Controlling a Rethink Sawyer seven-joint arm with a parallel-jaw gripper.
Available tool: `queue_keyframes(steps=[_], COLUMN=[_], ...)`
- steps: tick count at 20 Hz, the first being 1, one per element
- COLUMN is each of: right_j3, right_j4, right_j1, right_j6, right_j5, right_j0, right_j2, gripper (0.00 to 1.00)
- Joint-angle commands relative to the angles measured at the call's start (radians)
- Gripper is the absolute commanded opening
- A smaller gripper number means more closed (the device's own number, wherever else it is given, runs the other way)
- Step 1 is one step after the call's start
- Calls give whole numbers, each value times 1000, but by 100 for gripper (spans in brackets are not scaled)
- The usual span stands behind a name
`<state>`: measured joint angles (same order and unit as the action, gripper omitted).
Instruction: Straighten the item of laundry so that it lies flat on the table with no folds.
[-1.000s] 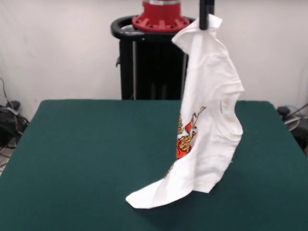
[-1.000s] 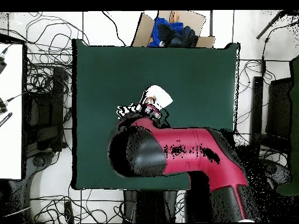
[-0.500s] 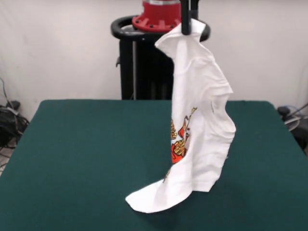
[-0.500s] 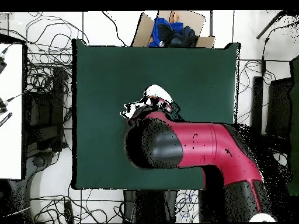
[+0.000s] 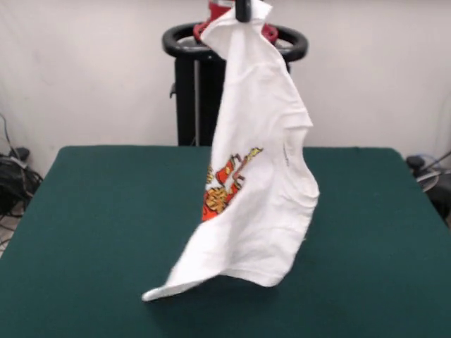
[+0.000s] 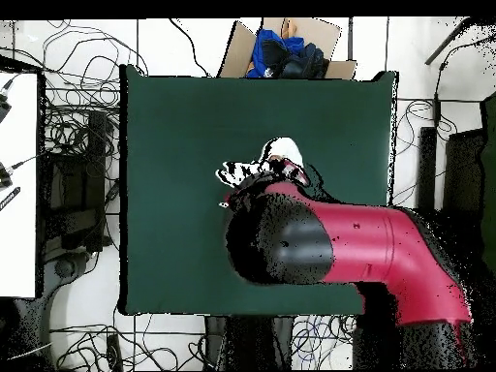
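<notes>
**White T-shirt hung over green bench, one corner down**

Item: T-shirt (image 5: 257, 176), pinched at its top edge by the gripper (image 5: 244, 10), fingers closed on cloth; lower hem trails on the bench (image 5: 84, 225). Risk: lowering straight down would likely stack fresh folds; a thin pinch may slip.

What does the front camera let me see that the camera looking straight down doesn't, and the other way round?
Only the front view shows the T-shirt hanging at full length from the gripper, its orange-red print, and its lower hem reaching down to the table. Only the overhead view shows the red and black arm stretched over the table, a cardboard box with blue cloth beyond the table's edge, and cables on the floor. Both show the green table and the white shirt; from above, the shirt is just a small white patch beside the arm.
</notes>
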<state>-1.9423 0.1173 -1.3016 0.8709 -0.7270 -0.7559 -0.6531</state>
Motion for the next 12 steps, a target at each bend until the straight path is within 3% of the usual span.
queue_keyframes(steps=[1,6,12], right_j3=[-7,8,76], right_j4=[-73,-64,-39], right_j1=[-75,-82,-65], right_j6=[20,100,30], right_j5=[-159,-168,-235], right_j0=[10,56,12], right_j2=[13,23,24], gripper=[0,0,0])
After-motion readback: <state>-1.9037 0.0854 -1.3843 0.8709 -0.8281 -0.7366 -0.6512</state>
